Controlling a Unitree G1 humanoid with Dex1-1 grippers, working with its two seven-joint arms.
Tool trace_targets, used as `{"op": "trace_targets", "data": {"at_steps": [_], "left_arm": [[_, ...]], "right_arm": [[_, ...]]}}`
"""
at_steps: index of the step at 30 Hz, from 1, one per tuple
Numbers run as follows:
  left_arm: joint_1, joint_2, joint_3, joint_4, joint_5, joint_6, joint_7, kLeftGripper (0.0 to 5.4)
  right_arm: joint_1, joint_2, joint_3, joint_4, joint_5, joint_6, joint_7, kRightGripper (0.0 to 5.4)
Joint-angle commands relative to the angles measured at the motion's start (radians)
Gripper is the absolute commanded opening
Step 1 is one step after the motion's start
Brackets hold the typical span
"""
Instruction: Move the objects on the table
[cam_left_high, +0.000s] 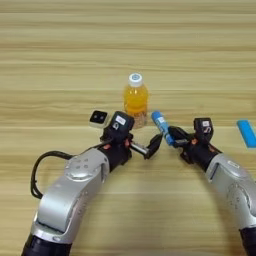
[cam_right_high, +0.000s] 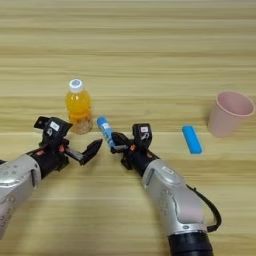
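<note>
Blue tube: a blue tube (cam_left_high: 161, 126) with a white label is seen tilted, its lower end gripped between the fingers of the right pincer (cam_left_high: 172, 135), just right of the bottle.
Orange bottle: the small clear bottle of orange drink (cam_left_high: 135, 100) is stood upright on the bench (cam_left_high: 128, 45), white cap on, apparently untouched.
Square block: the tiny black-and-white block (cam_left_high: 99, 118) is left lying flat, just left of the bottle and close behind the left wrist.
Left pincer: the left pincer (cam_left_high: 152, 146) is held released, fingers spread, nothing between them, just below and left of the tube.
Right pincer: clenched on the blue tube.
Other things: a second blue bar (cam_right_high: 191, 139) and a pink cup (cam_right_high: 230, 113) are set well to the right, near each other.
Progress: judged early; only the tube is taken in hand, and the bottle and block seem yet to be moved.
Open room: the far half of the bench is bare, as is the strip between the tube and the blue bar.
Tight spots: bottle, tube and both pincers are crowded together; the bottle could be tipped.
</note>
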Motion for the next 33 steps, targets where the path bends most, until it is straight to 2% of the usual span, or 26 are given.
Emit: {"op": "trace_targets", "data": {"at_steps": [1, 3, 8, 15, 26, 33], "left_arm": [[-0.012, 0.0, 0.014, 0.003, -0.016, 0.021, 0.006, 5.4], [-0.014, -0.003, 0.017, 0.019, -0.015, 0.021, 0.011, 5.4], [-0.019, -0.003, 0.023, 0.04, -0.014, 0.017, 0.02, 5.4], [-0.027, -0.006, 0.028, 0.074, -0.007, 0.005, 0.031, 5.4], [-0.03, -0.003, 0.027, 0.095, -0.007, -0.004, 0.034, 5.4], [-0.034, -0.002, 0.026, 0.118, -0.004, -0.015, 0.033, 5.4]], "right_arm": [[0.026, -0.004, 0.011, 0.012, -0.007, 0.047, -0.013, 0.04], [0.032, -0.004, 0.02, 0.017, -0.009, 0.064, -0.016, 0.04], [0.036, 0.012, 0.001, 0.017, 0.055, 0.135, -0.01, 0.04], [0.053, 0.048, -0.023, -0.043, 0.201, 0.287, -0.008, 0.04], [0.068, 0.048, -0.005, -0.111, 0.231, 0.32, -0.017, 0.04], [0.074, 0.033, 0.011, -0.147, 0.219, 0.299, -0.002, 0.83]]}}
